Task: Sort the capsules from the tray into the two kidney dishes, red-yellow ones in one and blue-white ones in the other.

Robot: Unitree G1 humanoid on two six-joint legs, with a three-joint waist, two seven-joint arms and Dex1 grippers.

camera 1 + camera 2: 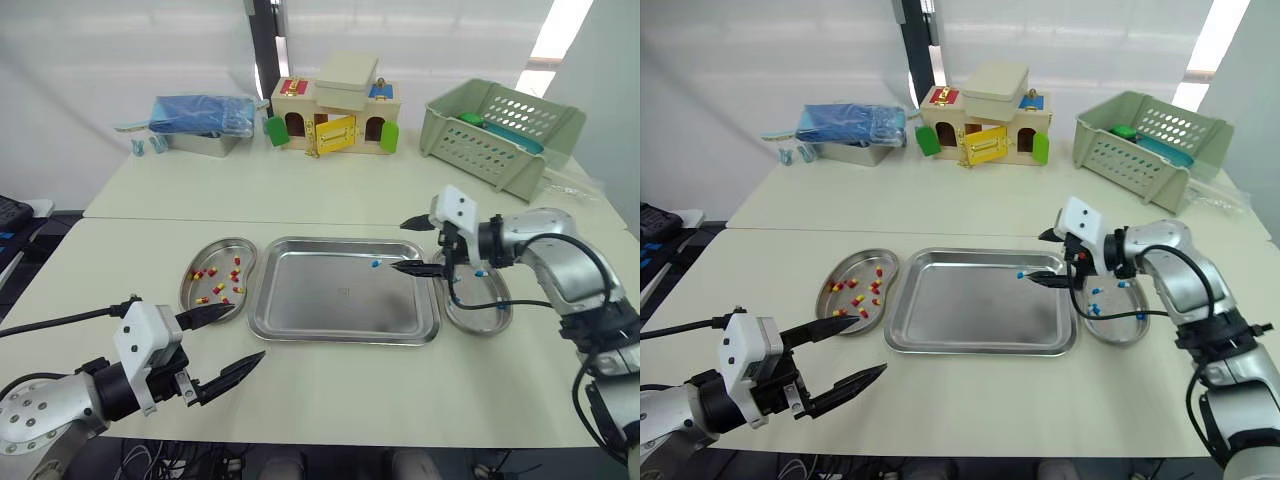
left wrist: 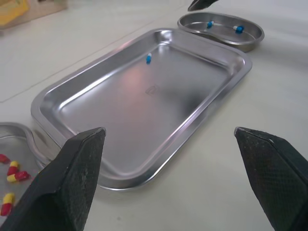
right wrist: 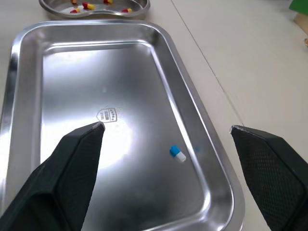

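Last 1, I think. My right gripper [image 1: 402,246] is wide open with nothing in it, hanging over the tray [image 1: 340,338]. The only capsule [image 3: 177,153] I can find in there, a blue-white one, lies in the gap between those 2 fingers, just past the tip of 1 of them and close to the tray wall. The dish with the blue-white ones [image 1: 490,322] is right behind those fingers, back toward my wrist. The dish of red-yellow ones [image 1: 186,290] is just beyond my left gripper [image 1: 247,331], which is also spread wide, empty and low over the table.

What worries me:
- The capsule is small and round on slick steel. If I close off-centre, I reckon it squirts out or rolls off.
- It's near the wall, so a finger could hit the rim and shove the whole tray.
- The cable [image 1: 480,300] under my right wrist droops over the dish behind it and could snag the dish when I swing back.

Hard to tell: how high my right fingertips are above the tray floor. My own arm covers part of the dish behind it, so I count at least 3 capsules there but can't swear to the total.
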